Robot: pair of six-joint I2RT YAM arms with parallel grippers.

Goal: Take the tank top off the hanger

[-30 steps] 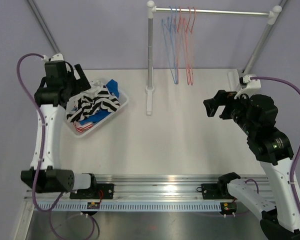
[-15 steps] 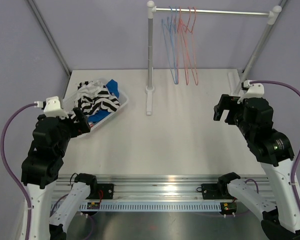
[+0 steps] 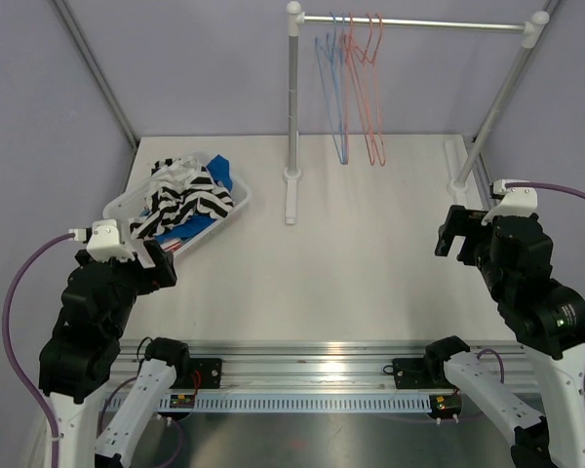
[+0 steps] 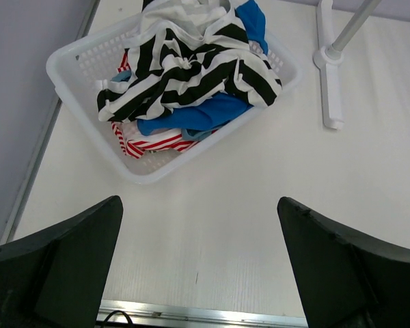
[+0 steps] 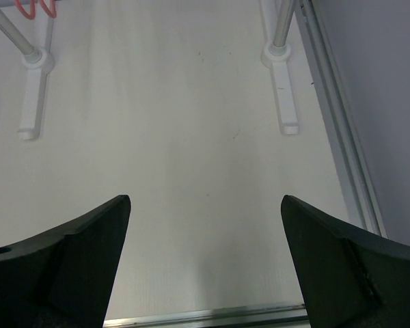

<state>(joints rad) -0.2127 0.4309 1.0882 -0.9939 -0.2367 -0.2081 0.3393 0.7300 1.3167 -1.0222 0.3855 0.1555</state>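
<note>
Several blue and red wire hangers (image 3: 349,88) hang bare on the rail (image 3: 419,23) at the back. No garment is on any of them. A black-and-white striped garment (image 3: 190,200) lies on top of a pile in the white basket (image 3: 117,207) at the left; it also shows in the left wrist view (image 4: 184,75). My left gripper (image 3: 161,261) is open and empty, near the table's front left, short of the basket (image 4: 61,61). My right gripper (image 3: 453,234) is open and empty at the right, over bare table.
The basket also holds a blue garment (image 4: 191,116) and a red-and-white striped one (image 4: 150,143). The rack's left post (image 3: 292,107) and foot (image 3: 292,200) stand mid-table. Its right foot (image 5: 283,89) lies near the table's right edge. A metal rail (image 3: 302,375) runs along the front.
My left arm has pulled back from over the basket toward the near left edge. My right arm has drawn back to the right and nearer. Both grippers remain empty.
</note>
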